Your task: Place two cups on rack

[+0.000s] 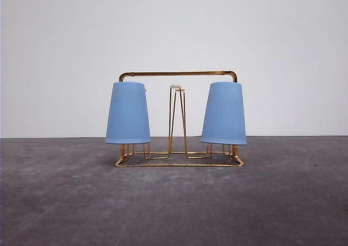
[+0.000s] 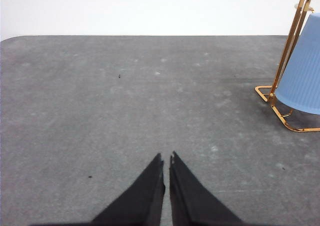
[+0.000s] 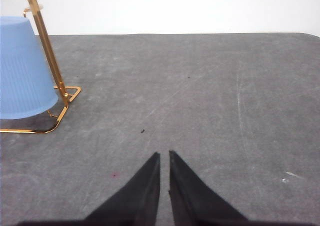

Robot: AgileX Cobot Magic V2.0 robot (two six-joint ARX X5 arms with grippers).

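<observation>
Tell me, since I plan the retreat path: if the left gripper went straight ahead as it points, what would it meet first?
Likely nothing: the left gripper points over bare table; rack and cup sit off to the side.

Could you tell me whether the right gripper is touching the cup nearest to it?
Apart: in the right wrist view, bare table separates the right gripper from the cup.

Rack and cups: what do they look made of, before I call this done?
The rack looks like thin metal wire with a shiny gold finish; it glints along the bends. The left cup and right cup, both upside down on the rack, look like matte light blue plastic with fine vertical ribbing, though that is a guess from the look.
</observation>
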